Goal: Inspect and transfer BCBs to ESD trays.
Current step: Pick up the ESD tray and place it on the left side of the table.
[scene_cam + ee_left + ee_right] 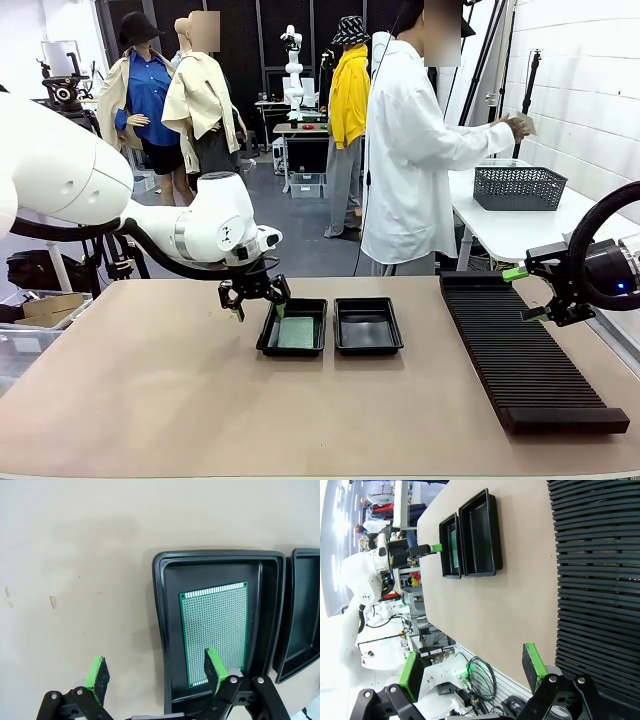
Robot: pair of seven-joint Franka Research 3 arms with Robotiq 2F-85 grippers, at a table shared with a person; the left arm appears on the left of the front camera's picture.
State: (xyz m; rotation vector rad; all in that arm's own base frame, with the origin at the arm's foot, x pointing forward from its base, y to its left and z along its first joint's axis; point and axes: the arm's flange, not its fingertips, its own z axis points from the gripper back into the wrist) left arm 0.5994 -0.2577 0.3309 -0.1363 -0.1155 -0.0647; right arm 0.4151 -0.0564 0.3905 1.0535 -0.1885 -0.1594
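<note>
Two black ESD trays lie side by side mid-table. The left tray (262, 340) (161, 610) (446, 560) holds one green BCB (297, 333) (215, 627) lying flat. Nothing lies in the right tray (368, 326) (300, 600) (479, 532). My left gripper (255, 300) (156, 672) hangs open over that left tray's outer rim, one finger above the board's near end, the other over bare table. At the rack's far-right corner my right gripper (530, 290) (472, 672) stands open with nothing between its fingers.
A long black ribbed rack (525, 350) (600, 580) lies on the table's right side. A person in a white coat (410, 160) stands at the far side, turned toward a grey mesh basket (518, 187) on a white side table.
</note>
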